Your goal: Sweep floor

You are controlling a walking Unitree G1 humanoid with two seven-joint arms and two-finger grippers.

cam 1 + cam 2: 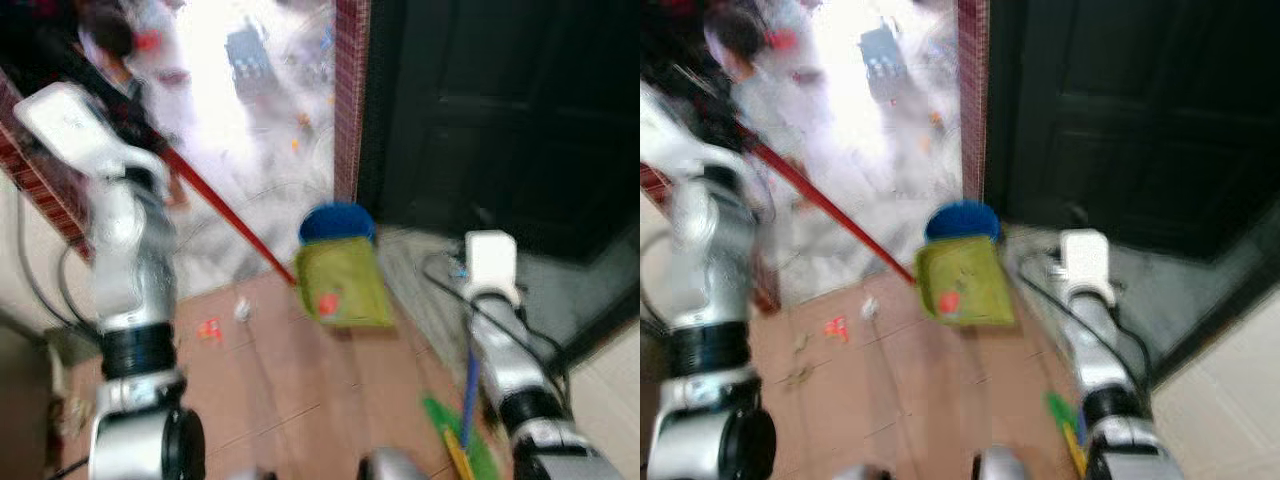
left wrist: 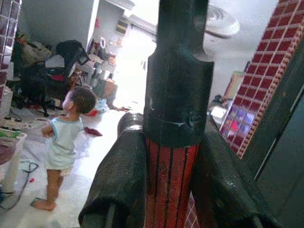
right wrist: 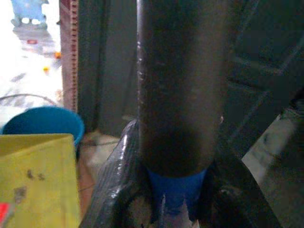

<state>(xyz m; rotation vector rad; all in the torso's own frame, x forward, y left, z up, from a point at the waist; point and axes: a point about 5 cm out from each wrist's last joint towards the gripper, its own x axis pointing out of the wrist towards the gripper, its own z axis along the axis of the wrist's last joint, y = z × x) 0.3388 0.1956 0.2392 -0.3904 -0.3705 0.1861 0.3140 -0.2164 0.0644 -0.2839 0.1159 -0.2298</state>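
My left gripper point(image 2: 171, 161) is shut on a red-and-black striped dustpan handle point(image 2: 172, 180) with a black cap. In the blurred left eye view that red handle point(image 1: 225, 215) slants from my raised left arm point(image 1: 125, 230) down to a yellow-green dustpan point(image 1: 345, 285). The pan is held above the brown tile floor with a red scrap point(image 1: 327, 303) on it. My right gripper point(image 3: 175, 190) is shut on a dark tube with a blue lower section point(image 3: 175, 183). A red scrap point(image 1: 208, 328) and a white scrap point(image 1: 241, 311) lie on the floor left of the pan.
A blue bucket point(image 1: 337, 222) stands just behind the dustpan, by a red brick pillar point(image 1: 349, 100) and a dark door point(image 1: 500, 110). A small child point(image 2: 64, 137) stands in the bright room beyond. Cables point(image 1: 450, 290) run along the grey sill. A green and yellow object point(image 1: 458, 440) lies near my right arm.
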